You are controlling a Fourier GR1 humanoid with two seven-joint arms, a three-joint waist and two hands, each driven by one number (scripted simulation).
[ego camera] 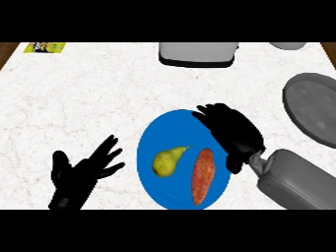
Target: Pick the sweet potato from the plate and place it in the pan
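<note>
Head view: a blue plate (150, 147) lies on the white marbled counter (68, 98). On it the orange sweet potato (202, 175) rests lengthwise at about four o'clock from the plate's middle, with a yellow pear (168, 160) just beside it at its nine o'clock. The right hand (232, 130) hovers over the plate's two o'clock rim, fingers bent but holding nothing. The grey pan (321, 109) sits well apart at three o'clock. The left hand (80, 172) rests at eight o'clock, fingers spread.

plate (152, 147) rim hidden under right robot hand (232, 130) (far side), pan (323, 110) cut off
</note>
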